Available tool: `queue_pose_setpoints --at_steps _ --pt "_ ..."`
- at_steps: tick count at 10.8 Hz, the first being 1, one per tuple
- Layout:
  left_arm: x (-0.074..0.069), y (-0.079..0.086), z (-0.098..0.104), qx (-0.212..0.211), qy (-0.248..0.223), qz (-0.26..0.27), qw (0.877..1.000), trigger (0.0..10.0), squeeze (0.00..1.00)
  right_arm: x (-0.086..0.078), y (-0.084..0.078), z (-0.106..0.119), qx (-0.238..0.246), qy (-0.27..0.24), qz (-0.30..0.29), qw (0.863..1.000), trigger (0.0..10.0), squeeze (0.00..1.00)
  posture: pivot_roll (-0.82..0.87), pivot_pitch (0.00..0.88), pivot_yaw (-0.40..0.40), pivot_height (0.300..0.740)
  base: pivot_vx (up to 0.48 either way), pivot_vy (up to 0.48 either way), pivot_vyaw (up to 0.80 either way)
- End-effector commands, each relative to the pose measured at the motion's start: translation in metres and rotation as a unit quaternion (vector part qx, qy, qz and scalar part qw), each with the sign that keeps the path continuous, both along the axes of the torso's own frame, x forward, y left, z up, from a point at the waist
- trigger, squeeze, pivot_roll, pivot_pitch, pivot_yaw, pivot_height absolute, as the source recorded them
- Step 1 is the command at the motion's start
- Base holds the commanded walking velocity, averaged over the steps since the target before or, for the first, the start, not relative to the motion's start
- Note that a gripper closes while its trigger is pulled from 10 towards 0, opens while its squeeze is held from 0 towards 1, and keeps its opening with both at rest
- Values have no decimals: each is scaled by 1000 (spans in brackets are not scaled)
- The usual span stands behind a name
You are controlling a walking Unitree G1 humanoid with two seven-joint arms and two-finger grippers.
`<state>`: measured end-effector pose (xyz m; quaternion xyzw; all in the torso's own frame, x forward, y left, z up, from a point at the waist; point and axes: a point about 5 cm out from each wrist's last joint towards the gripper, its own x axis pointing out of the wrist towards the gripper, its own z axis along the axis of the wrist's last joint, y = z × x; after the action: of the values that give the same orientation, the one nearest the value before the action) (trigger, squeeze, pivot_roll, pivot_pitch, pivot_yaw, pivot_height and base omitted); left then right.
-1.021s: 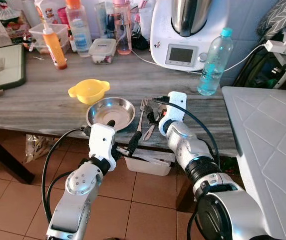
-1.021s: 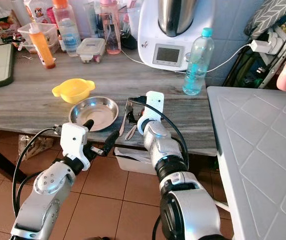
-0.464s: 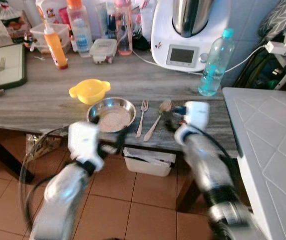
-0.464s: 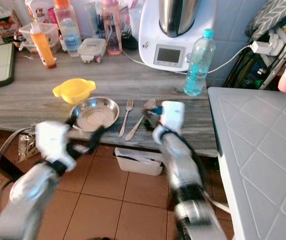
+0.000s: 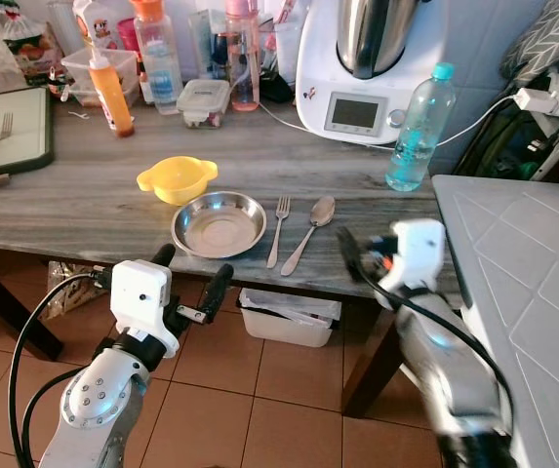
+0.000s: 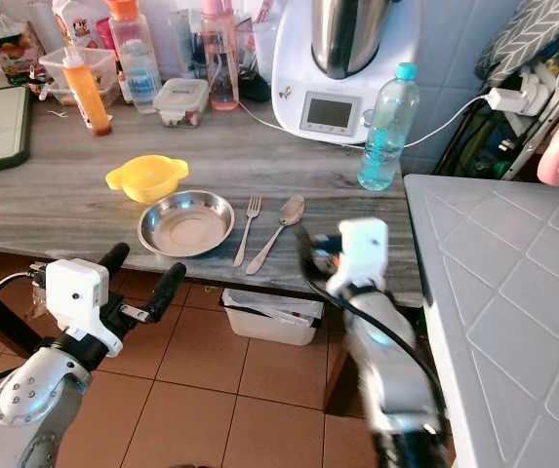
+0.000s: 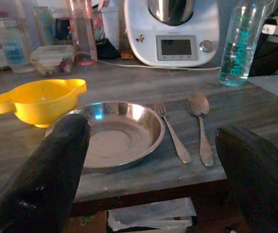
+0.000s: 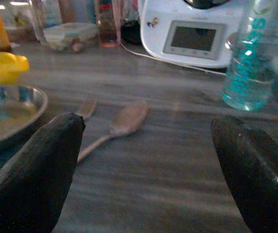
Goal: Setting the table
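Grey wood-grain table (image 5: 84, 200). Shiny silver steel plate (image 5: 219, 222), silver fork (image 5: 278, 230) and spoon (image 5: 308, 232) between the grippers. Yellow bowl (image 5: 176, 178) beyond the left gripper (image 5: 189, 276), black fingers on white housing. Right gripper (image 5: 349, 255) same colours. Clear bottle (image 5: 417, 125) with turquoise cap, orange sauce bottle (image 5: 109, 90), terracotta floor tiles (image 5: 289, 429).

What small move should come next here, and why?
Probably ease both arms back and finish. The steel plate, fork and spoon already lie side by side near the table edge, and the left gripper and right gripper are open, holding nothing.
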<state>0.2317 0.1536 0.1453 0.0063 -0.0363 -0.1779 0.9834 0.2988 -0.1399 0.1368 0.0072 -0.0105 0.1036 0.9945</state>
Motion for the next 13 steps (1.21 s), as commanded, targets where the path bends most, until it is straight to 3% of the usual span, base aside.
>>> queue_pose_setpoints --at_steps 1,6,10,13 --pt "-1 0 2 3 -4 -7 1000 10000 0 -3 -5 5 -1 -3 -2 1000 10000 0 107 21 -6 740 0 0 0" --pt "-4 10 -1 14 6 -10 1000 10000 0 -20 -7 7 4 11 8 1000 10000 0 102 23 0 740 107 0 0" --pt "-4 13 -6 18 26 -7 999 10000 0 -23 -7 6 9 24 7 1000 10000 0 99 25 4 740 0 0 -245" --pt "-3 14 -7 20 28 -8 999 10000 0 -22 -6 7 7 23 6 1000 10000 0 95 26 7 740 0 372 0"
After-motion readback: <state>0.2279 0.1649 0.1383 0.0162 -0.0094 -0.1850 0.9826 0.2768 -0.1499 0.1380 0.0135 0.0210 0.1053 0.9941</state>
